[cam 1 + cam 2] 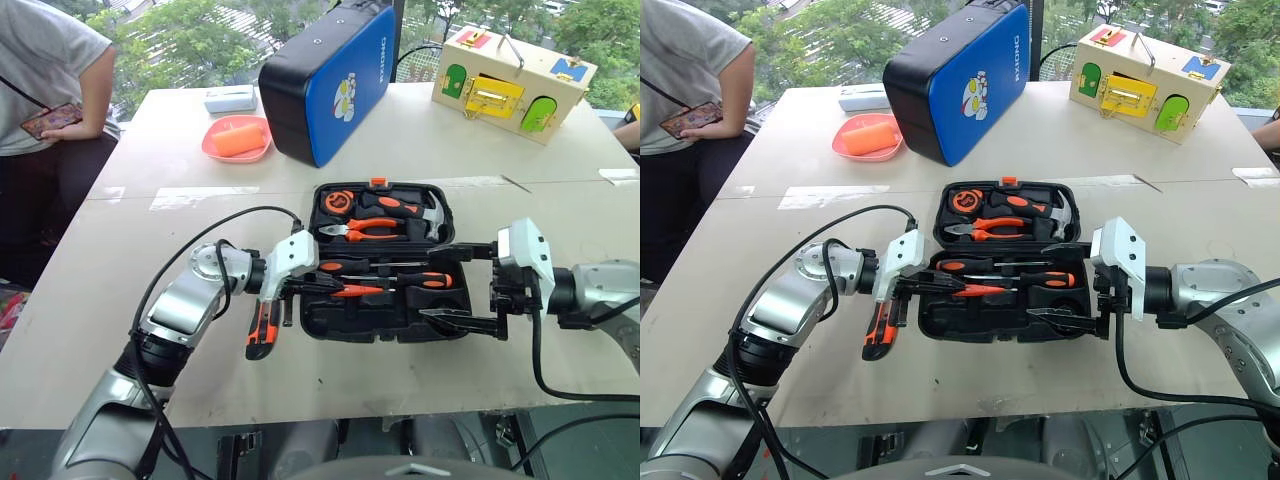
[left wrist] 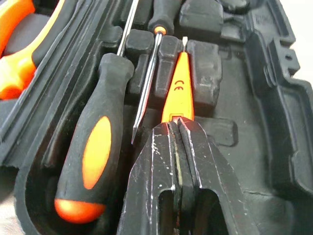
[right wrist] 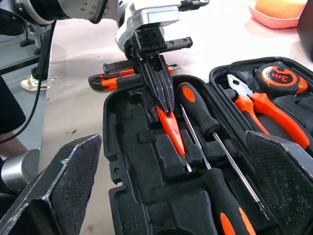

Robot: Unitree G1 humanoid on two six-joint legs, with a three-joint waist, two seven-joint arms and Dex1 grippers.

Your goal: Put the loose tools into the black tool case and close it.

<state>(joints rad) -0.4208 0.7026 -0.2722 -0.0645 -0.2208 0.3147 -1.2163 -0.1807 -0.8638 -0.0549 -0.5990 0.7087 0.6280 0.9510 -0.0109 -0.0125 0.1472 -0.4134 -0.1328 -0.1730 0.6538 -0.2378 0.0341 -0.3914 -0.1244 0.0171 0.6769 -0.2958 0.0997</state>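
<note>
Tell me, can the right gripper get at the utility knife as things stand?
Probably not directly: the utility knife lies just off the case's left side, under the left gripper; the open right gripper hovers opposite.

Pale worktable (image 1: 150,300) with taped seams, lit by daylight. Beyond its far edge, wide windows (image 1: 170,40) onto green treetops. At the left, a seated person (image 1: 45,90).

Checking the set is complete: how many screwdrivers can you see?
3, all in the tool case: slim orange screwdriver pinched by the left claw, two black-and-orange screwdrivers alongside.
</note>
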